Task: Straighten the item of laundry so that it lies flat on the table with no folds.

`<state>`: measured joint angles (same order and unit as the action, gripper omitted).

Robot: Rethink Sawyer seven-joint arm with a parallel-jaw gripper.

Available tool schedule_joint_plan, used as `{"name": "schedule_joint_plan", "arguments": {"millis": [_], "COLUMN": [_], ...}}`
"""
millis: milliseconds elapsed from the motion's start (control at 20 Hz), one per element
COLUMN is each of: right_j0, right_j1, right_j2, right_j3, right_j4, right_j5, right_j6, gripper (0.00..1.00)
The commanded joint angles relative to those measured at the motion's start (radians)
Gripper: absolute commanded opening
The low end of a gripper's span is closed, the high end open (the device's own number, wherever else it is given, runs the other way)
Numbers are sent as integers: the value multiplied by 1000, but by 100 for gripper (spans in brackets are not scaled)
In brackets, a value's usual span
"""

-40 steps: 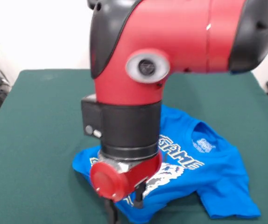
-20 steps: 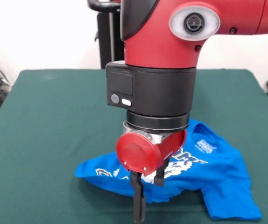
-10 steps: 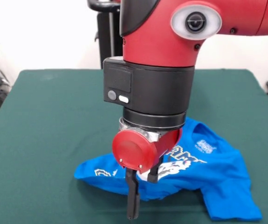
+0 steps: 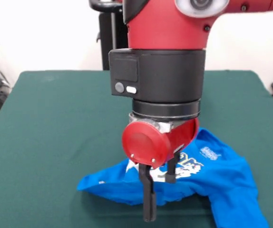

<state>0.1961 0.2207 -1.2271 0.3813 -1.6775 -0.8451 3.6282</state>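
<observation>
Laundry here is a bright blue T-shirt (image 4: 217,175), bunched and folded on the green table (image 4: 46,123), with only part of its white print and lettering showing. It lies toward the camera side of the table. One sleeve or hem trails off past the shirt's lower right. The arm (image 4: 160,61) comes straight down over the shirt's middle, hiding much of it. The gripper (image 4: 159,190) hangs at the shirt's near edge: one dark finger (image 4: 149,199) reaches down in front of the cloth, the other (image 4: 171,168) sits behind it over the print. A fold of blue fabric lies between them, but the jaws are open and do not pinch it.
</observation>
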Motion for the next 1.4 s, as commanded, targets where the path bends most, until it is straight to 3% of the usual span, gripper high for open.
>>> {"name": "schedule_joint_plan", "arguments": {"millis": [50,300,500,1050,1400], "right_j0": [3,4,8,19,23], "right_j1": [-79,-63,-21,130,124], "right_j2": [179,145,90,-86,-111], "right_j3": [76,58,51,56,30], "right_j4": [144,146,98,-117,-177], "right_j5": [143,166,129,-48,-169], "right_j6": [-216,-187,-156,-72,-26], "gripper": [100,100,100,100,100]}}
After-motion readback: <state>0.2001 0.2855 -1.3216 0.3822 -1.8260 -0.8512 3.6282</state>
